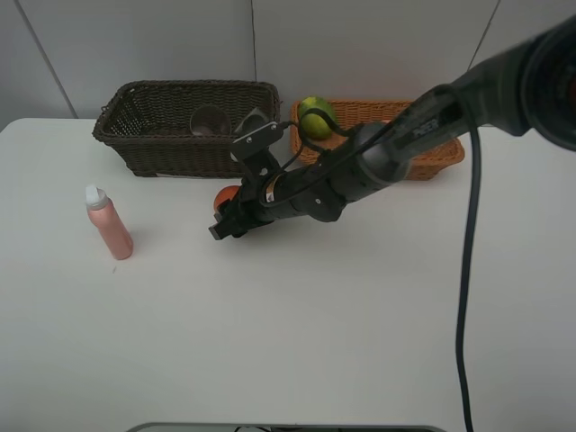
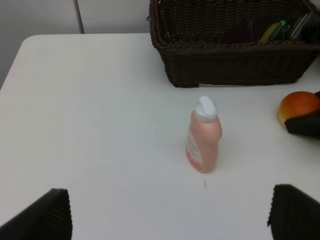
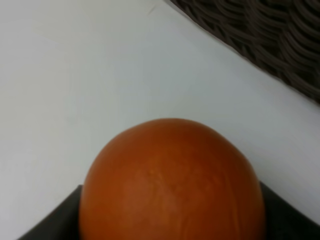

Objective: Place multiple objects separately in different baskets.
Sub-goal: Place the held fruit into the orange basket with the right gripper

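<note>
Two rectangular wicker baskets stand at the back of the white table (image 1: pixel 297 342) in the high view. One is a deep dark brown basket (image 1: pixel 171 148); the other, a shallower orange-tan basket (image 1: pixel 432 162), holds a green oval fruit (image 1: pixel 315 117). The right arm hides part of both, and the dark one's contents are dim. The right gripper (image 1: pixel 227 214) clasps an orange round fruit (image 1: pixel 222 195) on the table just before the dark basket. A pink white-capped bottle (image 1: pixel 110 227) stands well apart.

In the left wrist view the left gripper (image 2: pixel 170 220) is spread wide and empty, only its tips in frame.

In the right wrist view faintly dimpled orange skin fills the gap. The dark fingers (image 3: pixel 47 225), mostly cut off, sit tight against both sides.
</note>
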Robot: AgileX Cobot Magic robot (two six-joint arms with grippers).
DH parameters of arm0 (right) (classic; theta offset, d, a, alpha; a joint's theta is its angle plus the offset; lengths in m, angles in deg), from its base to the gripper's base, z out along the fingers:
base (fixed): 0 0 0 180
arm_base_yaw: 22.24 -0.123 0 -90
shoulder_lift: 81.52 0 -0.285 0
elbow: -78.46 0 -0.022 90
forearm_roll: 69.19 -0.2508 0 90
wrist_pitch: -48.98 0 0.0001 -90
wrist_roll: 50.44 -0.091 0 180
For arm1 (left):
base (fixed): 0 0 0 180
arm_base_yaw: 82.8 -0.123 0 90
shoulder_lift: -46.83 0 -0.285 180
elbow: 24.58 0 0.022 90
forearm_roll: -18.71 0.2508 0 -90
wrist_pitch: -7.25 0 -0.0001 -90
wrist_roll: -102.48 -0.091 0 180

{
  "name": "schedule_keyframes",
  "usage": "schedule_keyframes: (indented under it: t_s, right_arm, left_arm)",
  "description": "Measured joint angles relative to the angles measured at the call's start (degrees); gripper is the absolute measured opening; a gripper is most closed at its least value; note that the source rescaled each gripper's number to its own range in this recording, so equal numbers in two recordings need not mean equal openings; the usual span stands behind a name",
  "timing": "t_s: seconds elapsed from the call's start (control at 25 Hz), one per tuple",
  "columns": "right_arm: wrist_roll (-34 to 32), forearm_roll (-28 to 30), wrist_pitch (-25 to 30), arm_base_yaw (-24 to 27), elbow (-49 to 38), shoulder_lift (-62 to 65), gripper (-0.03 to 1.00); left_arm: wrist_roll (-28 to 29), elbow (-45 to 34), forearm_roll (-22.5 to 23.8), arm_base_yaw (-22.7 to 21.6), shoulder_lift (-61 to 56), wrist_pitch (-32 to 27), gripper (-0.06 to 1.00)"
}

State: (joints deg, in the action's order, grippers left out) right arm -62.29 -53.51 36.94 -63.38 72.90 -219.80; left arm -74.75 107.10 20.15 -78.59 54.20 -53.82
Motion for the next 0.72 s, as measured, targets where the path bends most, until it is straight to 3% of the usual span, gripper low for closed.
schedule_keyframes:
  t_s: [0.32, 0.72]
  right_arm:
    - [0.08, 0.05, 10.22, 0.23, -0.04, 6.26, 0.74]
    - [0.12, -0.25, 34.47, 5.08, -0.04, 15.92, 0.74]
  left_arm:
    - [0.00, 0.00, 0.00, 0.00, 0.00, 0.00, 1.00]
    - [0.00, 0.00, 0.00, 0.00, 0.00, 0.00, 1.00]
